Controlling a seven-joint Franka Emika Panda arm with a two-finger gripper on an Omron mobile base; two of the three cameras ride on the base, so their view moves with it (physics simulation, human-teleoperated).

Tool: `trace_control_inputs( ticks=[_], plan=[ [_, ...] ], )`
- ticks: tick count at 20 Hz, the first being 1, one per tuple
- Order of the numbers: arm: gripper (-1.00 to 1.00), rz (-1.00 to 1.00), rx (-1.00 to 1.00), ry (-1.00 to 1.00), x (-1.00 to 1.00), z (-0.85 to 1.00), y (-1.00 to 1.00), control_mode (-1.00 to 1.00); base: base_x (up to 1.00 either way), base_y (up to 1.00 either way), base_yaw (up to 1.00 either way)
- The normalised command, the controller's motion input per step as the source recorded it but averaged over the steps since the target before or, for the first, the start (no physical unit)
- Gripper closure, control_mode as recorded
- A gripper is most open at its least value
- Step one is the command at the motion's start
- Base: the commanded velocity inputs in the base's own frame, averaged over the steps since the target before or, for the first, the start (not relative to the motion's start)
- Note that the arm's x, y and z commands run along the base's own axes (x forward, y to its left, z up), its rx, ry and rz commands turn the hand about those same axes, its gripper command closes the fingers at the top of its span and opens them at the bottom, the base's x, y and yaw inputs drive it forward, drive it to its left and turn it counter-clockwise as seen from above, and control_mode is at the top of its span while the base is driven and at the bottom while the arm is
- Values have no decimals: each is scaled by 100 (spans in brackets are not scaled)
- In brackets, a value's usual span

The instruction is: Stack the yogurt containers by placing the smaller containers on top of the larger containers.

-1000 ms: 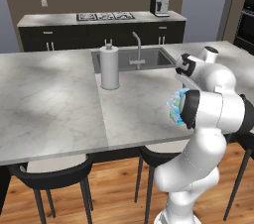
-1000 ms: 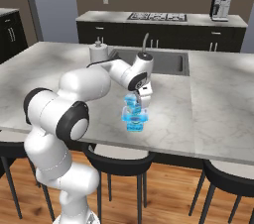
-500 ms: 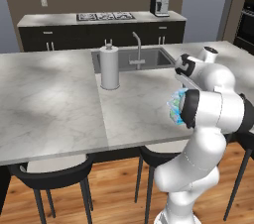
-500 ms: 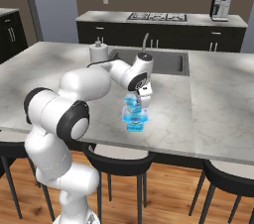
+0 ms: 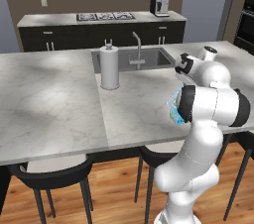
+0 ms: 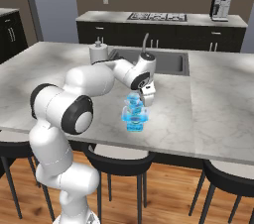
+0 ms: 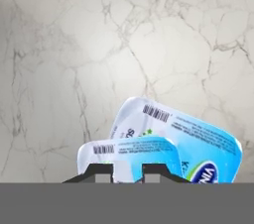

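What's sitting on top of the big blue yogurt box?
The small yogurt pack sits on the big teal pack, right below the gripper. Where they touch is hidden, and I cannot tell whether the fingers grip it.

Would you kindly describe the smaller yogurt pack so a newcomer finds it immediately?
Start at the marble island counter, in front of the sink. A larger teal yogurt pack stands there, and the smaller yogurt pack sits on it, paler blue-white, right by the gripper.
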Motion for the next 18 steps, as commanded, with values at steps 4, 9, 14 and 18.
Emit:
trace_control_inputs(
  ticks=[4,9,14,18],
  plan=[
    [100,0,0,0,21,-2,-11,-100,0,0,0],
    [100,0,0,0,17,-7,0,-100,0,0,0],
    [100,0,0,0,9,-8,0,-100,0,0,0],
    [100,0,0,0,7,-14,0,-100,0,0,0]
  ],
)
